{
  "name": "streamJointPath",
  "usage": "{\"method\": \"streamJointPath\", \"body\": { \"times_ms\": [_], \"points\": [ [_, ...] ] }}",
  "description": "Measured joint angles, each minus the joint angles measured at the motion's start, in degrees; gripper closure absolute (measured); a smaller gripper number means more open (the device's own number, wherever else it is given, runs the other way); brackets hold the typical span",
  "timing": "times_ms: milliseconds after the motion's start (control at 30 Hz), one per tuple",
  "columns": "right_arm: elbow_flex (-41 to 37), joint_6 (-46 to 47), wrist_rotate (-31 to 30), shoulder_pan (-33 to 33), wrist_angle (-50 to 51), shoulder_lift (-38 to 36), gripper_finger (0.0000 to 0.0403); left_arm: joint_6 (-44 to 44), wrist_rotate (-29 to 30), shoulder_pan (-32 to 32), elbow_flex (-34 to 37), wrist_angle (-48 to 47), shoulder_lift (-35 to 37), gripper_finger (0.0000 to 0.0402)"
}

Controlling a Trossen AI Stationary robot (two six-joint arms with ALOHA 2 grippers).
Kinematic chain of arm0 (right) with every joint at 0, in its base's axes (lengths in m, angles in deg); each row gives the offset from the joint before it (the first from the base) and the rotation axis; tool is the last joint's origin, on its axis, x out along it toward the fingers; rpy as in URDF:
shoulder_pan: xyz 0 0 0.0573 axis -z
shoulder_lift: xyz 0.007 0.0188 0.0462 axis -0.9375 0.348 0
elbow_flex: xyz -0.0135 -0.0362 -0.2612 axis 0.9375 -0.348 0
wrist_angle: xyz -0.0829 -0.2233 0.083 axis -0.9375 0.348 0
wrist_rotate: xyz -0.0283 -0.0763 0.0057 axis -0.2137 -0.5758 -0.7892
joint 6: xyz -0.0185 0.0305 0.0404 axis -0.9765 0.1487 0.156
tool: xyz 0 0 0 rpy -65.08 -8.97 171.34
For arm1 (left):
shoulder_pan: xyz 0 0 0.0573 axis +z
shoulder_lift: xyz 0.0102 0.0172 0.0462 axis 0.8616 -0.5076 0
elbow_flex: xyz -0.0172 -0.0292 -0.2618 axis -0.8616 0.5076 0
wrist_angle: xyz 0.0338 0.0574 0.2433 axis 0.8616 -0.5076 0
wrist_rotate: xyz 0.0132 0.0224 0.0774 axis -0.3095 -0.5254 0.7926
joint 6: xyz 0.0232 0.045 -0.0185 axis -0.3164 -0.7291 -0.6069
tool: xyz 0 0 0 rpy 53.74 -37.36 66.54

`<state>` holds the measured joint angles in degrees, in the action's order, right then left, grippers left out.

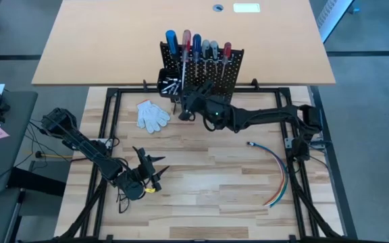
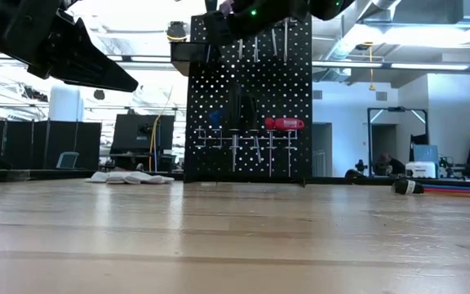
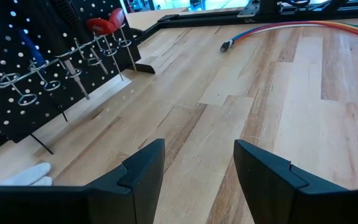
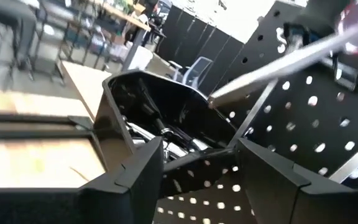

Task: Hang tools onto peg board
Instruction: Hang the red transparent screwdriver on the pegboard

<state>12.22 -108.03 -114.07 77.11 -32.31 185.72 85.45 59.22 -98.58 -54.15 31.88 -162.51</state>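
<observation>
Tools [image 1: 196,47] already fill most of the peg board [image 1: 231,71]: we count red, blue and grey handles standing in a row along its top, at about twelve o'clock from the table's middle. The black bin [image 1: 168,84] on its nine o'clock side holds silver bits. We see no loose tool left on the wood, only a white glove [image 1: 152,115] and a bundle of coloured cables [image 1: 275,172], so we judge the hanging nearly finished. Our right gripper [image 1: 193,98] sits just in front of the board by the bin, jaws spread with nothing between them. Our left gripper [image 1: 150,165] waits near seven o'clock, well apart from the board, its jaws also spread and empty.
</observation>
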Motion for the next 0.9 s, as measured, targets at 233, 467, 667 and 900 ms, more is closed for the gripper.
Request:
{"method": "streamJointPath", "body": {
  "times_ms": [233, 467, 667, 900],
  "points": [
    [-0.15, -11.30, -4.08, -4.63, 1.91, 0.20, 0.0202, 0.00, 0.01, 0.00, 0.00, 0.00, 0.00, 0.0212],
    [-0.15, -13.35, -5.29, -4.54, 4.98, 0.15, 0.0228, 0.15, 0.02, 0.00, 0.00, 0.03, 0.00, 0.0212],
    [-0.15, -19.80, -5.22, -6.06, 6.81, -0.66, 0.0240, 0.21, 0.02, 0.00, 0.00, 0.04, 0.00, 0.0212],
    [-0.13, -20.11, -1.06, -9.14, 12.37, -5.88, 0.0276, 0.22, 0.02, 0.00, 0.00, 0.02, 0.00, 0.0212]
  ]
}}
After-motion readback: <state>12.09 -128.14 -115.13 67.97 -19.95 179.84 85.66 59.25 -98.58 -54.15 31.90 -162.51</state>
